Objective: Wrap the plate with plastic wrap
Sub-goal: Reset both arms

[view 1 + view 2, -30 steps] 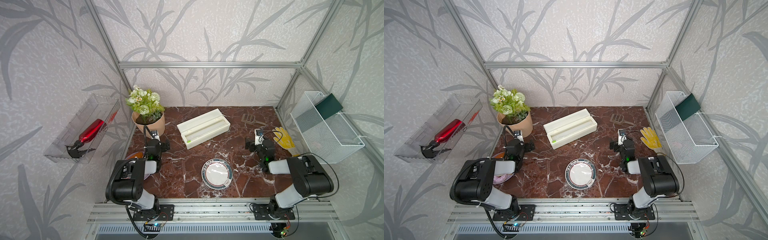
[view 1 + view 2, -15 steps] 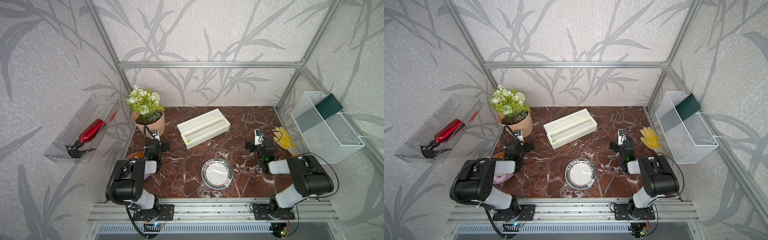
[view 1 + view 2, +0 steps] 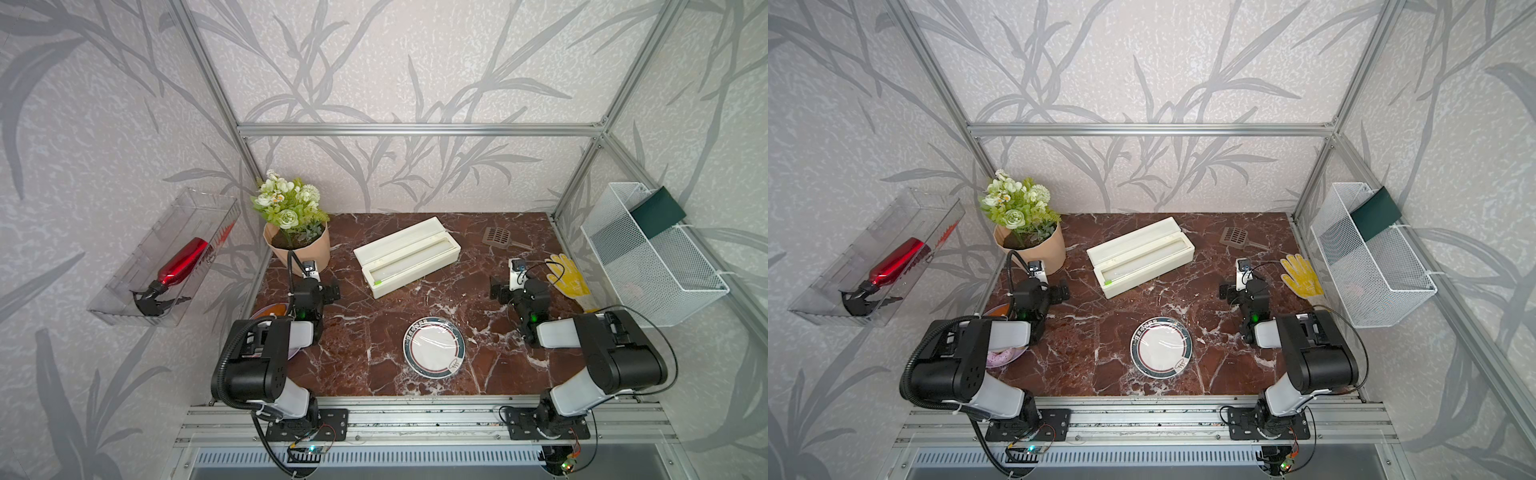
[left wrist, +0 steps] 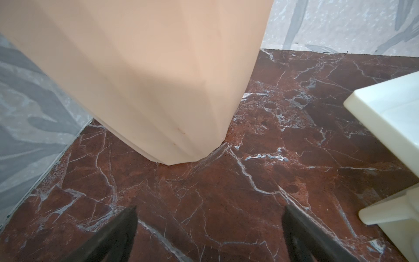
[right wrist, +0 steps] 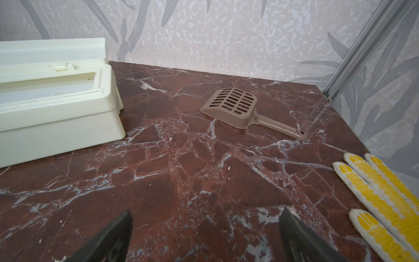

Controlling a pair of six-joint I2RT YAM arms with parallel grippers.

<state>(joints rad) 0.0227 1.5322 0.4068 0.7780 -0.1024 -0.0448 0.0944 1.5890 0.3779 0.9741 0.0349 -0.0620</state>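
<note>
Starting at the left gripper [image 4: 209,209]: spread wide, nothing between the fingers but bare marble. Parked low near the left edge of the table [image 3: 365,332], nose toward the flowerpot [image 4: 158,79] in the back-left corner. Same deal for the right gripper [image 5: 206,212]: spread wide, empty, sitting near the right edge with the yellow glove [image 5: 374,192] just beside it and a brown scoop [image 5: 231,102] further toward the back-right corner.

Moving outward: cream dispenser box [image 3: 407,257] lying slantwise toward the back edge, between the two arms. Then the plate [image 3: 435,347], flat near the front edge, roughly midway along it, well apart from both grippers.

As for what just changed... honestly nothing. Compared with a second back, same tucked pose on both arms, same spot for plate and box. So, idle.

Probably means done rather than not started: glossy crinkly streaks across the plate in both top views, which reads like plastic wrap [image 3: 434,341] already stretched over it. Can't tell how well it's tucked round the rim, though.
</note>
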